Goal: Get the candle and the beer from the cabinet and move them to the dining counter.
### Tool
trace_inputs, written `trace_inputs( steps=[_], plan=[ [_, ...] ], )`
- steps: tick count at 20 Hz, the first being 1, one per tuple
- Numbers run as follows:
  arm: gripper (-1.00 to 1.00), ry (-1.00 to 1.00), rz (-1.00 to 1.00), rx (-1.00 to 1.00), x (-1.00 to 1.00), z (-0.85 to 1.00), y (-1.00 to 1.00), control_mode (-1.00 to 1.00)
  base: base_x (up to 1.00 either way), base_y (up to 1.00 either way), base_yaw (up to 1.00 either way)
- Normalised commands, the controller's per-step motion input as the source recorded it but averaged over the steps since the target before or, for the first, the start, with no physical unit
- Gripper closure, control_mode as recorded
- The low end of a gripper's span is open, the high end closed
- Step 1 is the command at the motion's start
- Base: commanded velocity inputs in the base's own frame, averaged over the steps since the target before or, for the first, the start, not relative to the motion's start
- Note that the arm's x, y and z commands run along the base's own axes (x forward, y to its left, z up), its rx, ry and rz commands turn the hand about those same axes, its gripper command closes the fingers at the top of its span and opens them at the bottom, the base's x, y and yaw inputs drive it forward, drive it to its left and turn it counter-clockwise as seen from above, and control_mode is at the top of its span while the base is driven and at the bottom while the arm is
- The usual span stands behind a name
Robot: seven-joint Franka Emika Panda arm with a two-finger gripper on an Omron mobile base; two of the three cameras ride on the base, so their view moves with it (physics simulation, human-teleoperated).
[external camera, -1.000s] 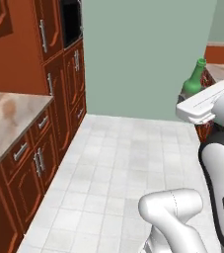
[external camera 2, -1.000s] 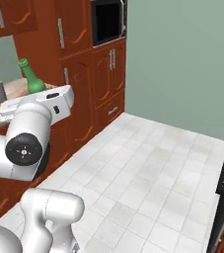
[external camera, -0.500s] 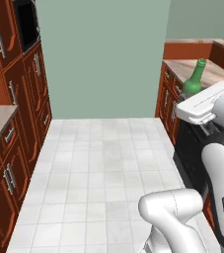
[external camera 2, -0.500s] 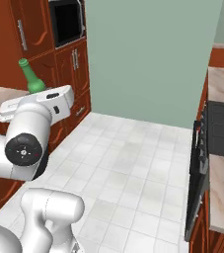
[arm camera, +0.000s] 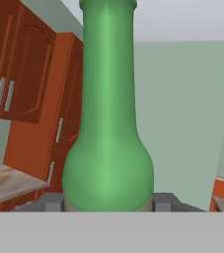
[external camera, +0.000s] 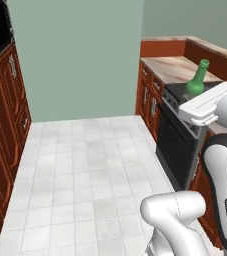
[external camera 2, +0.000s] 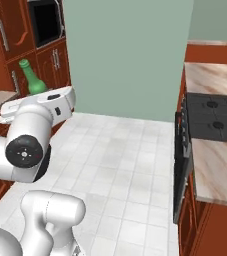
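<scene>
The gripper [arm camera: 108, 203] is grasping the beer [arm camera: 108, 123], its fingertips [arm camera: 54, 202] pressing the bottle's base; the green neck is rising at upper right of the left base view, above the arm [external camera: 210, 105]

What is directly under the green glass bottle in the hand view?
The gripper: two dark fingertips flank the base of the green glass bottle, shut on it. The bottle's underside and label are hidden.
</scene>
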Motion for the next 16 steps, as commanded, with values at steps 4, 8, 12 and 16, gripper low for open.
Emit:
trace_inputs(
  steps=[4, 8, 12, 16],
  plan=[
    [1.0, 0.0, 0.0, 0.0, 0.0, 0.0, 0.0, 1.0, -0.29, -0.53, -0.16],
    [1.0, 0.0, 0.0, 0.0, 0.0, 0.0, 0.0, 1.0, -0.15, -0.68, -0.13],
    [1.0, 0.0, 0.0, 0.0, 0.0, 0.0, 0.0, 1.0, -0.11, -0.73, -0.11],
    [1.0, 0.0, 0.0, 0.0, 0.0, 0.0, 0.0, 1.0, -0.09, -0.79, -0.1]
  ],
)
